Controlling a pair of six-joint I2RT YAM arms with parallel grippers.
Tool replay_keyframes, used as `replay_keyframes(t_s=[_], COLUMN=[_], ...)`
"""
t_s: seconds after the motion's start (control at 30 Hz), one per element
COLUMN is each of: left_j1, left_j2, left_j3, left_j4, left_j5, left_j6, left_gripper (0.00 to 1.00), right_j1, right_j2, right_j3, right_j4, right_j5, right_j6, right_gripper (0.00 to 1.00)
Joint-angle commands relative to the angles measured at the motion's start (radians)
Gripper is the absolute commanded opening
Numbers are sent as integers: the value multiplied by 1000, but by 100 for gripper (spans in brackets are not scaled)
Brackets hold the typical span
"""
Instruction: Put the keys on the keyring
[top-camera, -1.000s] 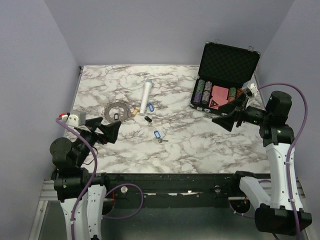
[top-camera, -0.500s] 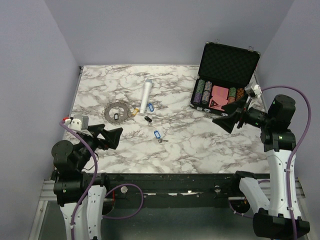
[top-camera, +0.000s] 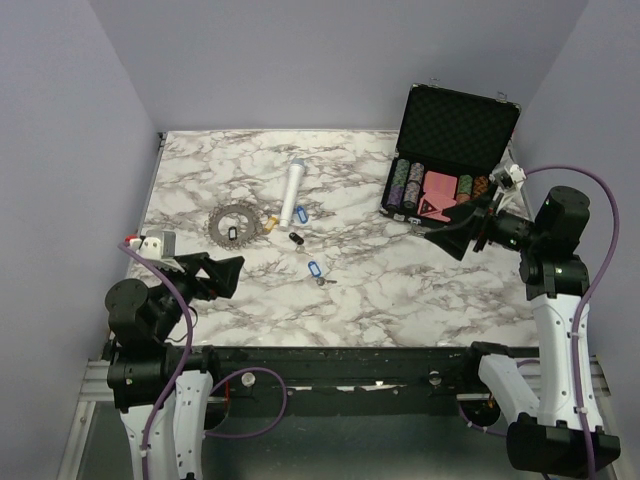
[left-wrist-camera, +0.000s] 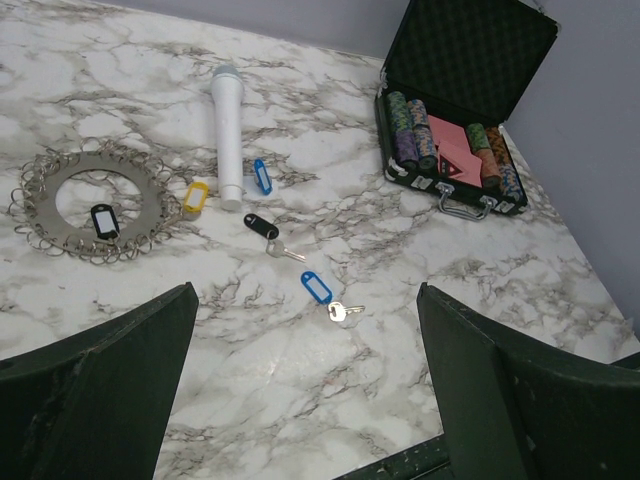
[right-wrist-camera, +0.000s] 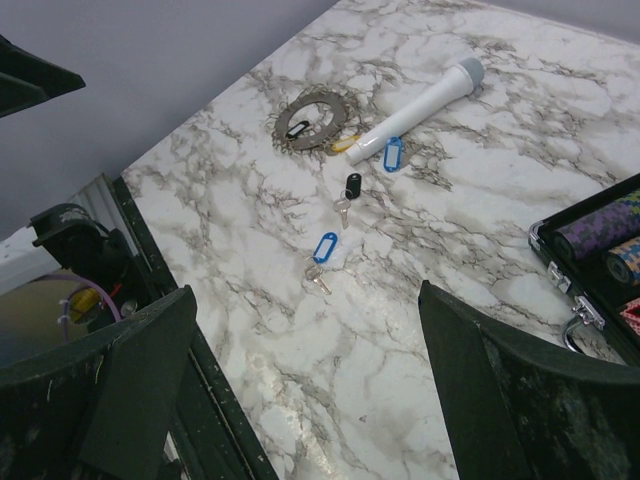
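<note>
Keys (left-wrist-camera: 316, 287) lie loose on the worktop (left-wrist-camera: 520, 290), at three to four o'clock from the toothed keyring (left-wrist-camera: 142, 190). They look light, thin and slippery, so pinch the stiff plastic tag. Left gripper (top-camera: 215, 275) and right gripper (top-camera: 455, 240) both stand spread and empty.

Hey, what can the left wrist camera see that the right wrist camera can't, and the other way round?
Only the left wrist: the raised foam-lined lid of the poker chip case. Only the right wrist: the left arm with its purple cable. Both: the keyring, the white cylinder, the tagged keys lying near them, and at least a corner of the case.
</note>
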Motion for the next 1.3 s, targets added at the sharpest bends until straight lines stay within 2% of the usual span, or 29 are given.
replay_keyframes(t_s=[0.0, 0.23, 0.5, 0.67, 0.77, 0.97, 1.0, 1.07, 1.13, 1.2, 1.27], left_j1=[-15, -45, -48, -48, -48, -48, -48, -46, -48, -46, -48], left_j2=[-4, -18, -6, 16, 4, 17, 25, 40, 48, 51, 51], left_j3=[-13, -33, -71, -64, -85, -140, -142, -131, -107, -87, -81], left_j4=[-29, -9, 155, 178, 226, 428, 453, 452, 400, 328, 294], left_j5=[-48, -76, 20, 74, 120, 258, 281, 306, 291, 245, 209], left_j6=[22, 65, 6, -16, -63, -221, -238, -244, -200, -145, -113], left_gripper=[99, 99, 99, 99, 99, 99, 99, 99, 99, 99, 99], right_j1=[-7, -8, -21, -36, -37, -37, -37, -36, -34, -34, -34], right_j2=[16, 46, 57, 60, 72, 120, 126, 143, 138, 117, 123], right_j3=[24, 29, 36, 27, 38, 56, 75, 111, 163, 145, 142], right_j4=[26, 57, 91, 115, 123, 180, 157, 113, -25, 41, 40], right_j5=[0, 34, 109, 117, 76, -125, -121, -145, -173, -161, -86], right_j6=[35, 99, 226, 285, 280, 239, 229, 191, 38, 93, 119], right_gripper=[100, 100, 100, 100, 100, 100, 100, 100, 100, 100, 100])
